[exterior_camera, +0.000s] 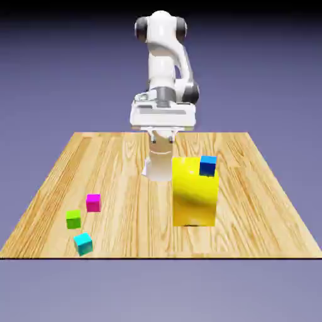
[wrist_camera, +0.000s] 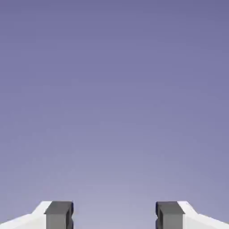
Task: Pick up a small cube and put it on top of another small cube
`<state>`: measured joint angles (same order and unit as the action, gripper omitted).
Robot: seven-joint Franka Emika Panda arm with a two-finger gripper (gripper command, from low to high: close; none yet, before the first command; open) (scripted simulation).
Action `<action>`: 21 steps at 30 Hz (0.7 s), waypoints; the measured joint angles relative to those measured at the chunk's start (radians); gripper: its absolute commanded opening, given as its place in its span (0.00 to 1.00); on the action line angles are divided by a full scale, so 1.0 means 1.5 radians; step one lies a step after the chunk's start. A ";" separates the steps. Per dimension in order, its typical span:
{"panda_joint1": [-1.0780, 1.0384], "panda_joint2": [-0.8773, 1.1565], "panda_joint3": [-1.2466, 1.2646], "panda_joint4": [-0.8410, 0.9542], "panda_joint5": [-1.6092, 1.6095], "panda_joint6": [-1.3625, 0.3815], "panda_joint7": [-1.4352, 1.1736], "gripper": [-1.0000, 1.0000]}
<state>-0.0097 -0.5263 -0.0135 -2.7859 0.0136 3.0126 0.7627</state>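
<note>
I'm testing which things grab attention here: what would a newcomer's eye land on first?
Probably the big yellow block, right of centre in the exterior view, with a small blue cube showing at its upper right. Next, the white arm rising at the top middle, its pincer open.

You're looking at a simulated robotics workspace: a white robot arm [exterior_camera: 162, 69] stands at a wood-grain table [exterior_camera: 132, 236] (the grain looks rendered, you'll notice), with plain coloured blocks [exterior_camera: 195, 201] on it and only a blank blue-violet backdrop [exterior_camera: 264, 75] behind.
</note>
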 measured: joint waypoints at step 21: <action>-0.252 0.507 -0.157 0.280 0.158 -0.283 0.252 0.50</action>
<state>-0.3883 0.2348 -0.2491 -2.3663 0.2503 2.5879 1.1400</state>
